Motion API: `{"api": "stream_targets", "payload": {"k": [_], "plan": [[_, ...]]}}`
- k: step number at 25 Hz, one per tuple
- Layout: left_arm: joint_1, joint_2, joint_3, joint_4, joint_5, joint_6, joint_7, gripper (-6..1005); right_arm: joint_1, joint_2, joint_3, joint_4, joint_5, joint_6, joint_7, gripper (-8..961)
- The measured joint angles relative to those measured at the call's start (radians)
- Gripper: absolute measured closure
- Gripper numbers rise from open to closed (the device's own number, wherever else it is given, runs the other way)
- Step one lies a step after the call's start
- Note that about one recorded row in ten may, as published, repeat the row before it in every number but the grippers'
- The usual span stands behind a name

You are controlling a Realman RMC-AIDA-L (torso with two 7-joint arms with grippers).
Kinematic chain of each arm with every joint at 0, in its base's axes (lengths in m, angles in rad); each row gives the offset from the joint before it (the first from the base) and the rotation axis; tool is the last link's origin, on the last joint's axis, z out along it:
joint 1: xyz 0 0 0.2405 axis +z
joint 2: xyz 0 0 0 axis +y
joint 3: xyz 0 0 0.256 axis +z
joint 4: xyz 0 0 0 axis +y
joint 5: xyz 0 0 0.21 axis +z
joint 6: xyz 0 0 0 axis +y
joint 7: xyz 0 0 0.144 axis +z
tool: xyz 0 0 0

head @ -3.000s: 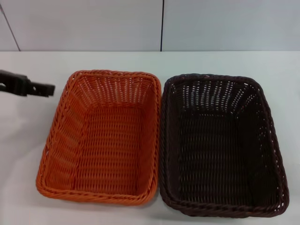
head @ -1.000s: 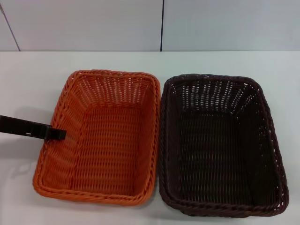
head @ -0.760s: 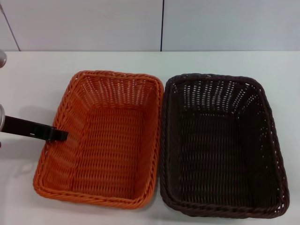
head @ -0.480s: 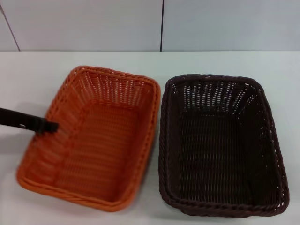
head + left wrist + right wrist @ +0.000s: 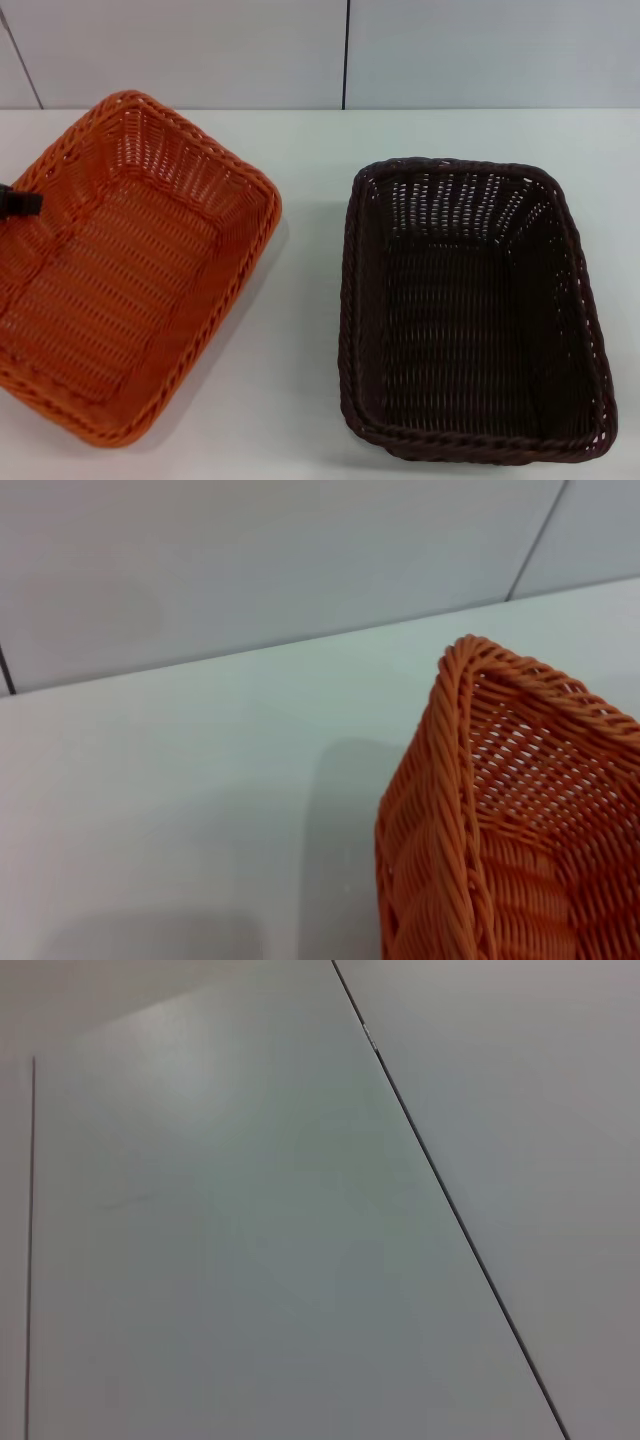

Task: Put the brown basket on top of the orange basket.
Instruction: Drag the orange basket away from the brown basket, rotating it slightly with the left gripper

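A pale wall [image 5: 200, 50] of flat panels, split by thin dark seams, rises behind a plain white table [image 5: 310, 330] that fills most of the head view. The brown basket [image 5: 470, 310] sits flat on the table's right half, open side up. Well apart from it, at the left edge, the orange basket [image 5: 130, 260] is turned at an angle and looks lifted, casting a shadow on the table. The left gripper [image 5: 18, 203] shows as a dark tip at that basket's left rim; it is clamped there. The right wrist view shows only wall panels.
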State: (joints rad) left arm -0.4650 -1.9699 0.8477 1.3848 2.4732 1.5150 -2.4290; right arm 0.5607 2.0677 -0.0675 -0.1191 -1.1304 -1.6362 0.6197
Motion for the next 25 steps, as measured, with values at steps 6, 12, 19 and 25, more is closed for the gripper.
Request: {"api": "stream_targets", "payload": {"k": [6, 12, 19, 25], "plan": [[-0.054, 0.035, -0.073, 0.001, 0.007, 0.158, 0.142, 820, -0.004, 0.001, 0.002, 0.001, 0.000, 0.000, 0.000, 276], [-0.089, 0.046, -0.136, 0.007, -0.006, 0.280, 0.244, 822, -0.008, 0.003, 0.039, 0.014, 0.000, 0.000, 0.000, 275], [-0.114, 0.034, -0.089, 0.010, 0.007, 0.335, 0.283, 820, -0.019, 0.004, 0.062, 0.017, 0.000, 0.007, 0.004, 276], [-0.163, -0.017, -0.062, -0.020, 0.010, 0.315, 0.284, 820, -0.022, 0.003, 0.068, 0.016, 0.000, 0.011, 0.008, 277]]}}
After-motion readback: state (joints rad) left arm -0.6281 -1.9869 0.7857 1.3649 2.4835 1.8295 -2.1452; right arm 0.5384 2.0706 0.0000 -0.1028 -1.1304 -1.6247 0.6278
